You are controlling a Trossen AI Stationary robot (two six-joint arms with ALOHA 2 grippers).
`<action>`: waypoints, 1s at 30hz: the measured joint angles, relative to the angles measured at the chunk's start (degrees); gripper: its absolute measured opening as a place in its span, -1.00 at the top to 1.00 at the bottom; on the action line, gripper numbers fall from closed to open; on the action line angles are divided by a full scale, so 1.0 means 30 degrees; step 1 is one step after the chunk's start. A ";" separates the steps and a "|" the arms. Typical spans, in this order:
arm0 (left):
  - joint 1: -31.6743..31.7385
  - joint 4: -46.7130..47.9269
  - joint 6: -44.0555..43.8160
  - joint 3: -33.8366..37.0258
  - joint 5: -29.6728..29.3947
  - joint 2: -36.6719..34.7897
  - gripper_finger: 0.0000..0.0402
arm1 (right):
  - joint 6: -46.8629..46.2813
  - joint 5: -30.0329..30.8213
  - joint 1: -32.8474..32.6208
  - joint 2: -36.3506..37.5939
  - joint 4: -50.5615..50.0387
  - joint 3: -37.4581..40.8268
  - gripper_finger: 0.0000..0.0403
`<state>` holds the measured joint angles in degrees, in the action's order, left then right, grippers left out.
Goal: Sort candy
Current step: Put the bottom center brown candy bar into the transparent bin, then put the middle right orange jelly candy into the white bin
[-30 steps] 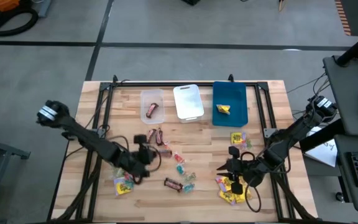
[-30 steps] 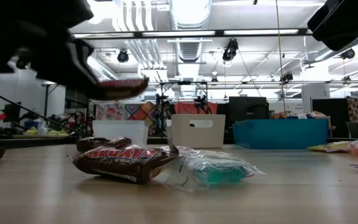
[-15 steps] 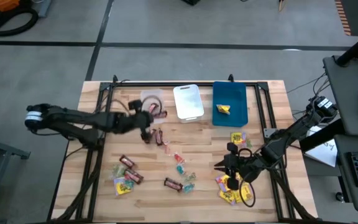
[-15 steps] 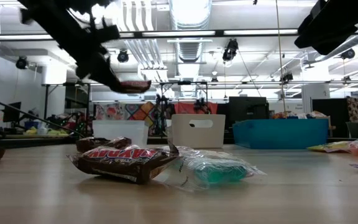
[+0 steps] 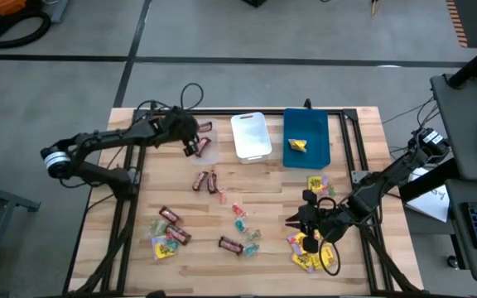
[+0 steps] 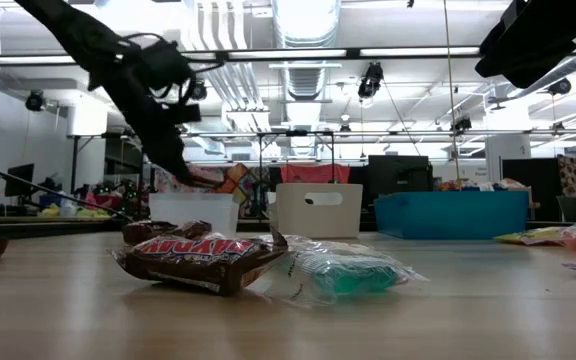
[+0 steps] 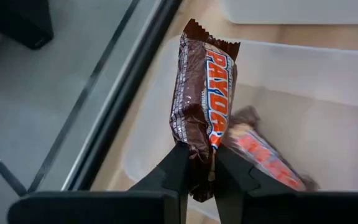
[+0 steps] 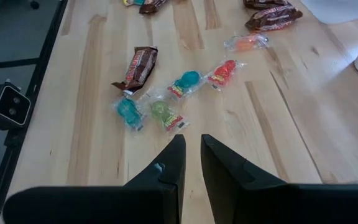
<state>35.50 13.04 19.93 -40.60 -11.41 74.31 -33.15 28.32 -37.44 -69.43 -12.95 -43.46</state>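
My left gripper point(image 5: 192, 144) hangs over the clear tray point(image 5: 208, 154) at the far left, shut on a brown mini bar point(image 7: 202, 93). Another bar point(image 7: 263, 155) lies inside that tray. More candy lies loose on the wood: bars point(image 5: 204, 180), translucent pieces point(image 5: 240, 217) and yellow packets point(image 5: 166, 247). My right gripper point(image 5: 292, 222) hovers above the near right part of the table beside a heap of yellow packets point(image 5: 309, 252). Its fingers point(image 8: 174, 155) are shut with nothing between them. My left gripper pinches the mini bar by its lower end point(image 7: 199, 171) between its two fingers. The fingers slant down toward the far edge and run along the bar. The bar sticks out past the fingertips, lifted clear above the clear tray.
A white tray point(image 5: 251, 136) and a blue tray point(image 5: 306, 124) holding a yellow packet point(image 5: 296, 146) stand beside the clear one along the far edge. More yellow packets point(image 5: 317, 184) lie in front of the blue tray. Bare wood shows at the near middle.
My left gripper has swung from the near left part of the table toward the far edge, carrying the mini bar lifted clear, and now hangs over the clear tray. It has turned as it went. The loose candy has stayed where it lay.
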 joint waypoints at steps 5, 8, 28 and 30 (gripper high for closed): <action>0.0683 -0.0104 0.0153 -0.0938 0.0017 0.1742 0.82 | -0.0007 0.0007 0.0003 0.0000 0.0000 0.0000 0.79; 0.0923 -0.0122 0.0201 -0.1404 0.0010 0.2630 0.82 | -0.0080 0.0022 0.0000 0.0000 0.0000 0.0000 0.79; 0.1023 0.1991 -0.0957 -0.1551 0.0014 0.0399 0.28 | -0.3879 -0.0614 0.0492 0.0274 -0.0036 -0.0019 0.76; 0.0937 0.2617 -0.1834 -0.1551 0.0357 -0.0405 0.27 | -0.4719 -0.1212 0.0683 0.0288 -0.0132 -0.0122 0.77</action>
<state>38.31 20.89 14.43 -45.26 -10.34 73.09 -47.30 24.68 -35.39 -68.56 -13.35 -43.83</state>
